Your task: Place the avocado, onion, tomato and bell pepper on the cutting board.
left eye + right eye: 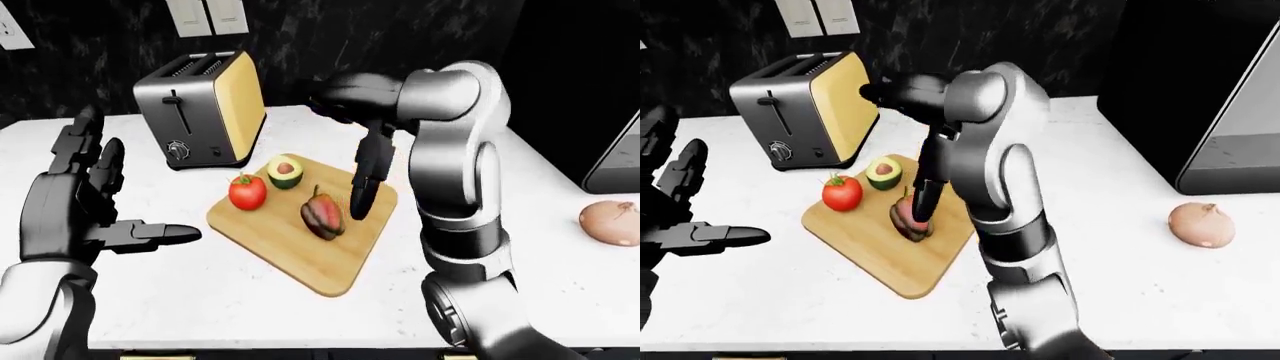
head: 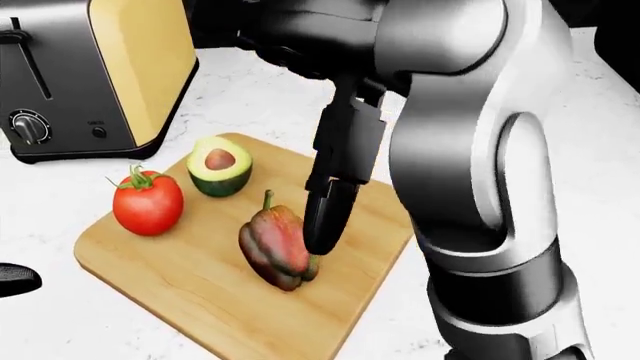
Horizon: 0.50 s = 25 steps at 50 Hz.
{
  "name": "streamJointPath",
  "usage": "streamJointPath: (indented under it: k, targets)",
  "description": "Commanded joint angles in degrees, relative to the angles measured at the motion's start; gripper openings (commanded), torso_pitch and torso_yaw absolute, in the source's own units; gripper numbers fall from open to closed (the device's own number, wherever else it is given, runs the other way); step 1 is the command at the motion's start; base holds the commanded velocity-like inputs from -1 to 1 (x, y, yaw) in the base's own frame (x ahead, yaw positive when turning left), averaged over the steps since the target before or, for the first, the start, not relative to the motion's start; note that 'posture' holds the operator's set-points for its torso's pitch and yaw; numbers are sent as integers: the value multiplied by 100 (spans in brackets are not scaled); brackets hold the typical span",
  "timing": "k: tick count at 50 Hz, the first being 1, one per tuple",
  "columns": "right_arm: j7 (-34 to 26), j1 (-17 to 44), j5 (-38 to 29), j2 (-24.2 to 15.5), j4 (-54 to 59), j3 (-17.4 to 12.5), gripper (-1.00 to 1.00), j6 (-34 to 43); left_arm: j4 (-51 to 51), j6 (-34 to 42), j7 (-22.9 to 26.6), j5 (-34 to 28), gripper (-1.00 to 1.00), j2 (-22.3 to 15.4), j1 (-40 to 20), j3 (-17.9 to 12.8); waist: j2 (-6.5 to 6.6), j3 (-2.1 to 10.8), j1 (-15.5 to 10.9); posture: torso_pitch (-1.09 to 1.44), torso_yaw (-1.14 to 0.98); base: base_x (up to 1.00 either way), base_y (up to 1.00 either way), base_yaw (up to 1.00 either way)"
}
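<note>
Left-eye view showed one tomato (image 1: 247,192), one halved avocado (image 1: 285,172) and one bell pepper (image 1: 322,215) on the single wooden cutting board (image 1: 300,253); one onion (image 1: 610,223) sat well apart at 3 o'clock on the white speckled counter (image 1: 240,292). The right hand (image 2: 335,161) hung spread, one finger just beside the pepper. The left hand (image 1: 85,196) was splayed, holding nothing. A toaster (image 1: 203,107) stood at 11 o'clock
</note>
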<state>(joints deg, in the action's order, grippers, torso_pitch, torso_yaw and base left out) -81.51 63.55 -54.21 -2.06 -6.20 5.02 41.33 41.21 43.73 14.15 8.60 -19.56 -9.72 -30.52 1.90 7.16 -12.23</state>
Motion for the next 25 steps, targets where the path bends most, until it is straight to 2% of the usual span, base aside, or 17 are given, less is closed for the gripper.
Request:
streamJointPath:
  k: [1, 13, 15, 18, 22, 25]
  targets:
    - [-119, 132, -324, -65, -337, -49, 100, 263, 119, -218, -10, -67, 100, -73, -102, -56, 24, 90, -6, -16, 16, 0, 0, 0]
    - [-671, -153, -1958, -417, -1990, -411, 100, 1344, 139, -192, 38, -148, 100, -66, -127, -88, -17, 48, 113, -16, 10, 0, 0, 0]
    - [-286, -308, -1897, -423, -2038, -537, 100, 1333, 150, -179, 51, -133, 100, -76, -129, -107, -15, 34, 157, -16, 9, 0, 0, 0]
    - [-122, -421, -1958, -515, -2212, -572, 100, 1460, 159, -162, 66, -115, 100, -94, -132, -131, -21, 30, 242, -16, 8, 0, 0, 0]
    - [-149, -485, -2414, -709, -2606, -691, 100, 1783, 166, -131, 58, -99, 100, -107, -145, -148, -37, 21, 380, -16, 6, 0, 0, 0]
    - [-396, -642, -2906, -829, -2942, -801, 100, 1949, 168, -88, 25, -92, 100, -122, -194, -121, -50, -15, 484, -16, 4, 0, 0, 0]
